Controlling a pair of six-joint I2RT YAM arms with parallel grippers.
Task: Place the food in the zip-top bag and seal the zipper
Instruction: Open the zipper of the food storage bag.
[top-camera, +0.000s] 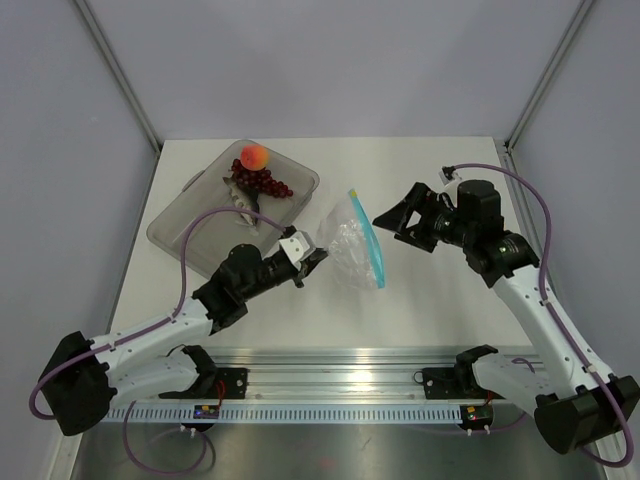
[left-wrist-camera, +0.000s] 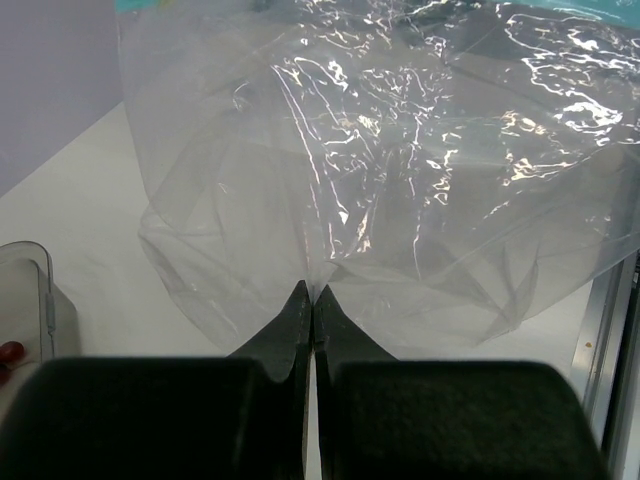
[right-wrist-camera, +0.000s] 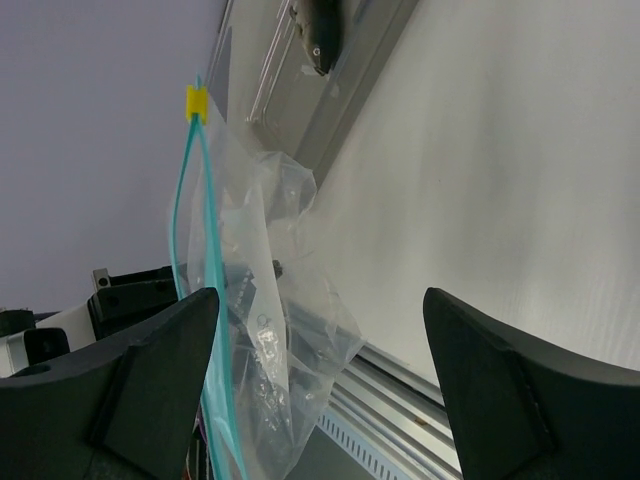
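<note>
left gripper (left-wrist-camera: 312, 295) pinches the small clear crinkly zip-top bag (left-wrist-camera: 400, 180) by its lower film.
left wrist: jaws shut on thin plastic that could slip free. right wrist: right gripper (right-wrist-camera: 320, 300) wide and empty, facing the barely parted teal zipper strip (right-wrist-camera: 190, 200), where fruit may snag. top view: round orange peach (top-camera: 254, 156) and dark red grapes (top-camera: 262, 182) lie in the grey translucent tray (top-camera: 165, 235).

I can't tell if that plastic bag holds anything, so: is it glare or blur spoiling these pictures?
Left wrist view: white glints streak the crinkled zip-top bag, glare rather than blur; the left claw pinching it is dark and soft. Right wrist view: the open right claw looks soft up close, the zipper crisp. Top view: even light, faint shadows.
</note>
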